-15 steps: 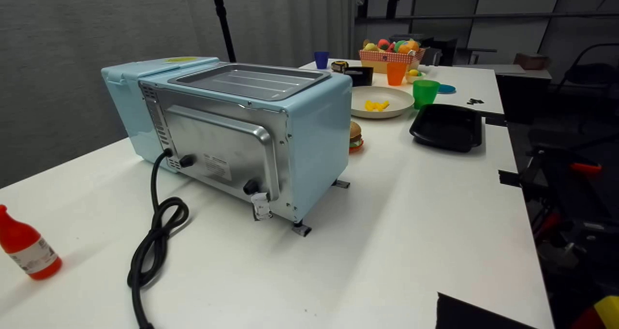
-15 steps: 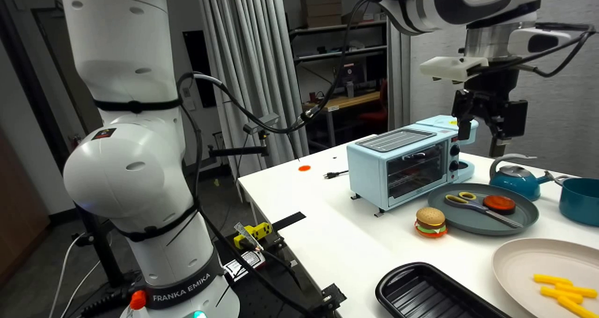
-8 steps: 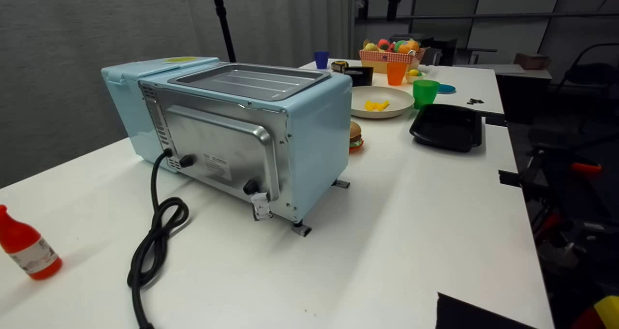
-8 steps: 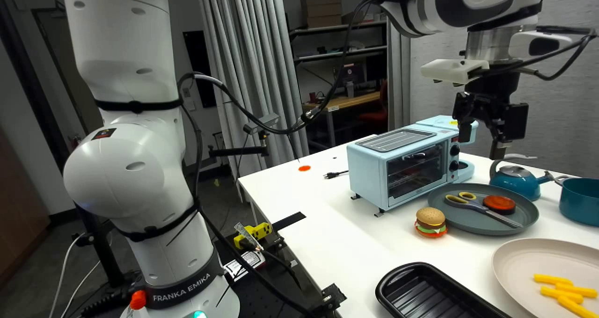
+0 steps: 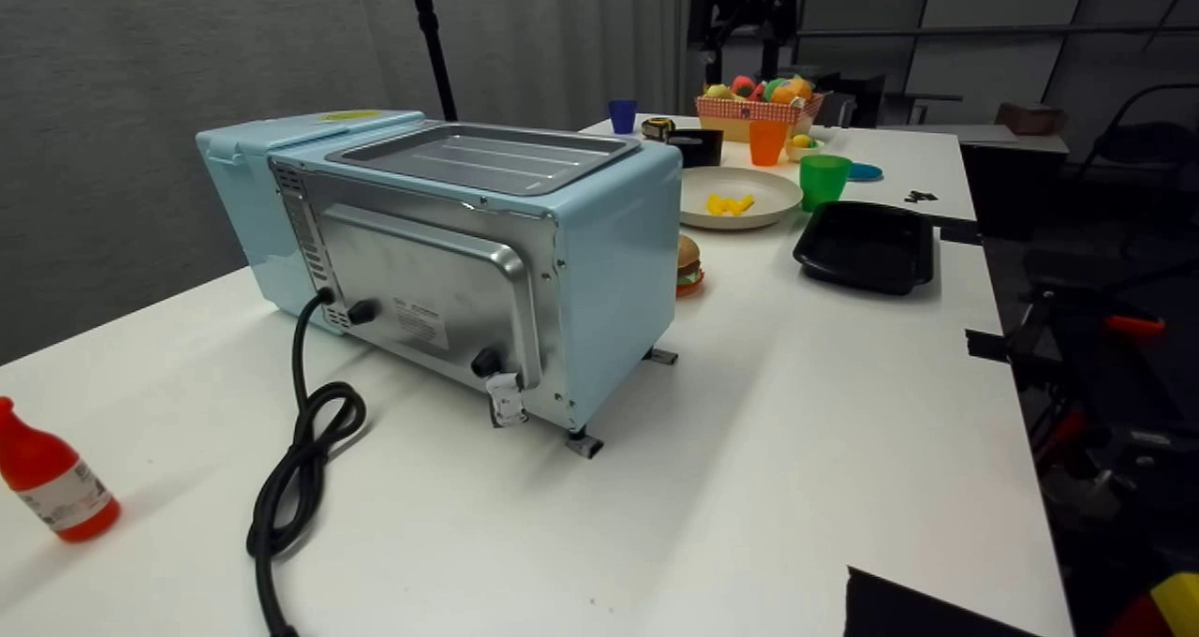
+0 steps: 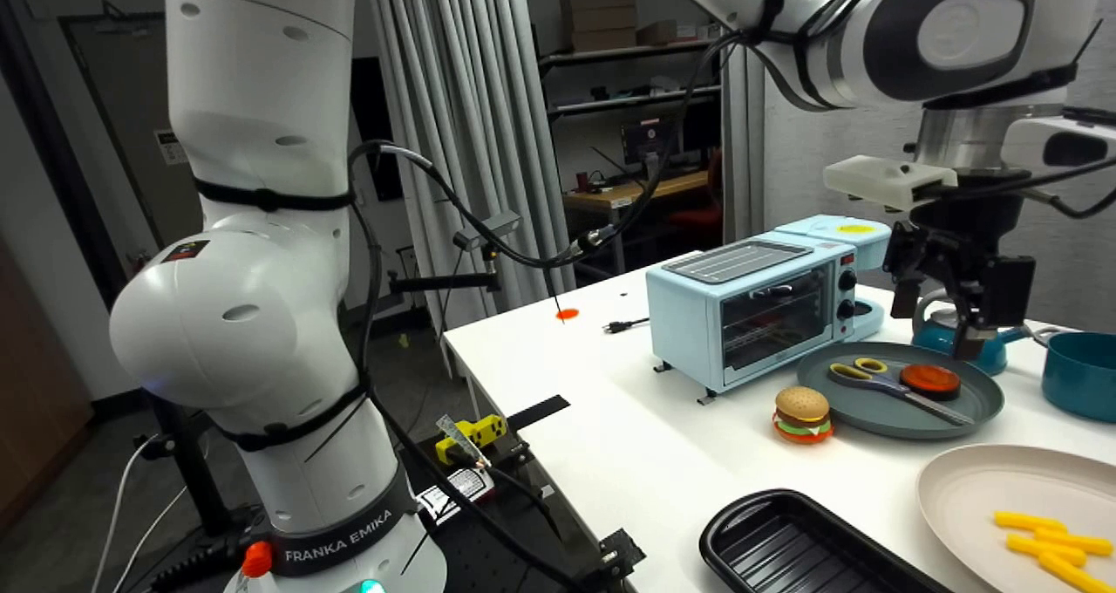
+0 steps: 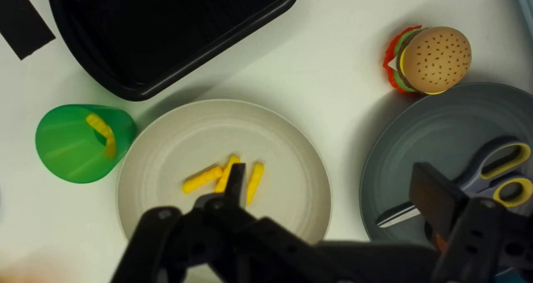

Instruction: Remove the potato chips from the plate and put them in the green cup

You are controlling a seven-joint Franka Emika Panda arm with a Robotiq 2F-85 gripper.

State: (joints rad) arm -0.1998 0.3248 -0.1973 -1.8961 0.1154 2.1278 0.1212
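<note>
The potato chips are several yellow sticks (image 7: pixel 202 179) lying on the pale plate (image 7: pixel 287 150). They also show in both exterior views (image 5: pixel 729 205) (image 6: pixel 1046 536). The green cup (image 7: pixel 66 158) stands against the plate's edge, with yellow chip material (image 7: pixel 100 125) inside it. The cup (image 5: pixel 824 183) shows in an exterior view too. My gripper (image 7: pixel 335 191) is open and empty, its jaws wide apart. In the wrist view one finger (image 7: pixel 236 183) overlaps the chips; the other overlaps the grey plate. In an exterior view the gripper (image 6: pixel 935 324) hangs well above the table.
A black tray (image 7: pixel 195 62) lies beside the cup and plate. A toy burger (image 7: pixel 437 60) sits by the grey plate (image 7: pixel 387 158), which holds scissors (image 7: pixel 512 191) and a red round piece (image 6: pixel 929 381). A toaster oven (image 6: pixel 724 314), kettle (image 6: pixel 994 357) and teal pot (image 6: pixel 1081 375) stand near.
My gripper has come down and shifted toward the pale plate, mostly in the last half second. It stays open. The chips, plate and cup have not moved.
</note>
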